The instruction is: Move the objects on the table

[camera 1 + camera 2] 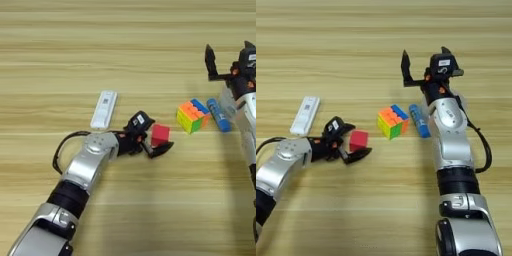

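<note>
While the red cube [160, 134] sits on the table [125, 60] a little below centre, we see the left gripper [156, 139] around it, one black finger behind its upper left side and the other finger [161, 149] running along its lower front edge, so the fingers straddle the cube; we can't tell if they actually press on it or if the cube is off the wood. Just right of the cube, a small gap away, we note the multicoloured puzzle cube [192, 115], turned corner-on, with orange, blue, yellow and green faces showing. Just beside that on its right lies the blue-and-white marker tube [218, 114], flat on the table and angled slightly, close to the puzzle cube but not clearly touching it. Left of the red cube and a bit further up we mark the slim white remote-like bar [104, 109], lying flat, its long axis nearly straight up the picture, near the left gripper's wrist but apart from it. The left arm comes in from the lower left corner. The right gripper [423, 55] hovers above the marker's far end, fingers spread wide apart with nothing between them, its arm rising from the lower right edge.
</note>
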`<move>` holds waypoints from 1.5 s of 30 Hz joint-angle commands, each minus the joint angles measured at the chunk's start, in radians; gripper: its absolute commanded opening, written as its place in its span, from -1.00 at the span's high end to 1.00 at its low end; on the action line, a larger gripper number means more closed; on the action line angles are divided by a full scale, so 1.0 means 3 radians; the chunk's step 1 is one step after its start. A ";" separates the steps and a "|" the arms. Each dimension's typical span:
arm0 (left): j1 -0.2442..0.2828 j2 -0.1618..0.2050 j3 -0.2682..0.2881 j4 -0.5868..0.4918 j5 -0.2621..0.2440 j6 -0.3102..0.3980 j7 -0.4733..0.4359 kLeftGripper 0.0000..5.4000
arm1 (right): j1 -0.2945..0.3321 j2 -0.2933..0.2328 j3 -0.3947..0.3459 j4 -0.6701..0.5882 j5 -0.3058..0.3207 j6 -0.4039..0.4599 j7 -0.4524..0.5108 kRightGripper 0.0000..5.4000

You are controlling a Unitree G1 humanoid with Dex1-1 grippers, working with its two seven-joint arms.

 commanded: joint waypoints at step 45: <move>0.0169 0.0447 0.0751 -0.0388 -0.0095 0.0618 0.0930 -0.99 | -0.0090 0.0052 0.0047 0.0040 -0.0041 0.0025 -0.0050 -1.00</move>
